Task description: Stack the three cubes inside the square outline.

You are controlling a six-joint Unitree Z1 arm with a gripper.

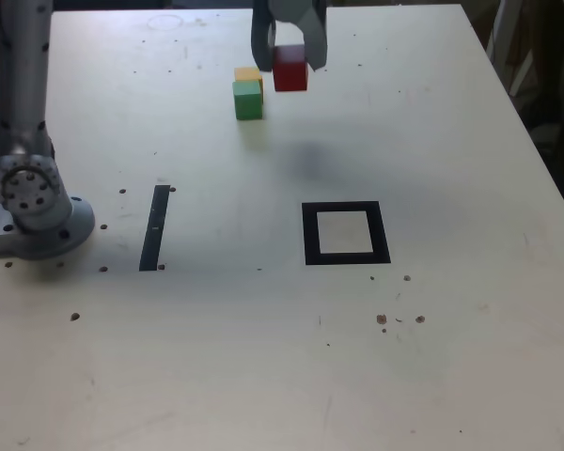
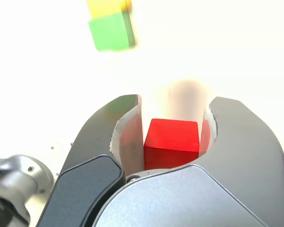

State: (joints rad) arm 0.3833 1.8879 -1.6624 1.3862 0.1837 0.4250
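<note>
The arm reached over the counter's (image 1: pixel 263 357) far edge, its tool (image 1: pixel 289 56) closed on the red cube (image 1: pixel 290 69), lifted clear of the surface. The square outline (image 1: pixel 346 233) lay mid-counter, nearer the camera, with a thin black strip (image 1: pixel 155 227) toward the exterior view's left. Beyond, the green cube (image 1: pixel 248 99) touched the yellow cube (image 1: pixel 248 73) behind it, just beside the tool.

You can't see the gripper (image 1: pixel 289 52) whole: the exterior view's top edge cuts it off, and its fingers cover part of the red cube (image 1: pixel 290 69). The yellow cube (image 1: pixel 248 74) is half hidden behind the green cube (image 1: pixel 248 100). In the wrist view the yellow cube (image 2: pixel 108 5) is cropped by the frame edge, and both it and the green cube (image 2: pixel 111 31) are blurred. The arm's base (image 1: pixel 33 202) is cut by the exterior view's left edge.
</note>
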